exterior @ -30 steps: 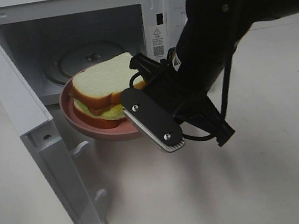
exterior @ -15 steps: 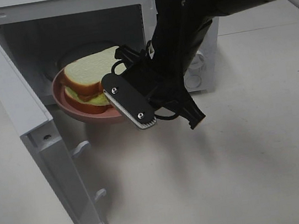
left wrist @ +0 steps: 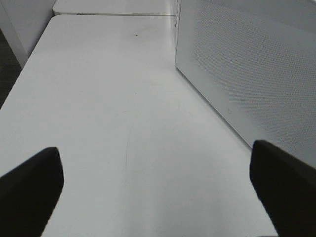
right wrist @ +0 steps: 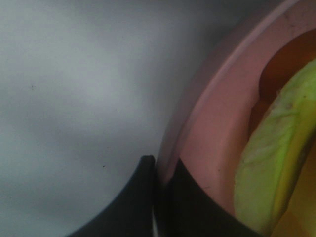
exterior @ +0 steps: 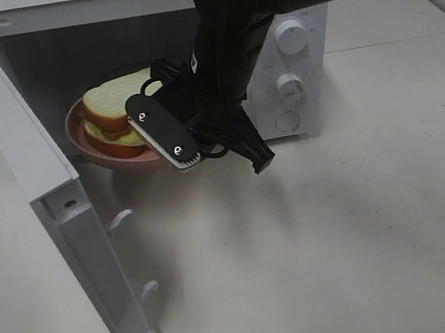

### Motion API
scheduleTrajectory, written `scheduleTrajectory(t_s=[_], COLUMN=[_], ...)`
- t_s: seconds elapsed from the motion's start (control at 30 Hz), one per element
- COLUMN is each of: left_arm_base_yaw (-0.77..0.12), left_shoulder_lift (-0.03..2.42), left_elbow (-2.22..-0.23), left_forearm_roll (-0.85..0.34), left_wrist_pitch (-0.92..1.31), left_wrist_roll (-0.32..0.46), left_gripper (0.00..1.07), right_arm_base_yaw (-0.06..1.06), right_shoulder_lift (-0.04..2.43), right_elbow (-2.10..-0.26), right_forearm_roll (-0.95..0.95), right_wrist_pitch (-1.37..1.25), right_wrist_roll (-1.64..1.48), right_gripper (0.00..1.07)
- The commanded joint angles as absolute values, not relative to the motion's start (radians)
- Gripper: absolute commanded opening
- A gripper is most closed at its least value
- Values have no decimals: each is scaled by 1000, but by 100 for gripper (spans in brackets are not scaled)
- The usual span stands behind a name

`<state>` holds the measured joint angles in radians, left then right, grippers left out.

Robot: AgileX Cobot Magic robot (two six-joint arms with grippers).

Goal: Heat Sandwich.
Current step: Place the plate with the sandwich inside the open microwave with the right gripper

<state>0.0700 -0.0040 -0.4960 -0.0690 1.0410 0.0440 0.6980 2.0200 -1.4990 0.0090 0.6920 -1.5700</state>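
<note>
My right gripper pinches the rim of the pink plate, with the sandwich on it, just inside the microwave mouth. It's a one-edge hold, so any tilt or knock against the cavity could slide the sandwich off. Left gripper gapes wide, empty.

A white microwave is set on a pale table, its door swung wide open to the left in the high view. Two round knobs and a button are stacked down its control panel, and a round pink plate is seen at the mouth of the open cavity
</note>
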Motion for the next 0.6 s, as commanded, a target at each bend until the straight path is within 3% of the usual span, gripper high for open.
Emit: scheduleTrajectory(t_s=[0.03,0.6], left_arm_base_yaw=[68,68], left_shoulder_lift=[-30,-30], left_elbow=[-493,-493], left_forearm_roll=[-79,-79], left_wrist_pitch=[1036,1036], left_wrist_roll=[44,44], left_gripper=[97,97], right_arm_base_yaw=[697,697], right_shoulder_lift=[2037,2200], right_elbow=[-1543,-1814], right_forearm_roll=[12,-42], right_wrist_pitch=[692,778], right_wrist_roll=[-1552,-1398], right_gripper=[0,0])
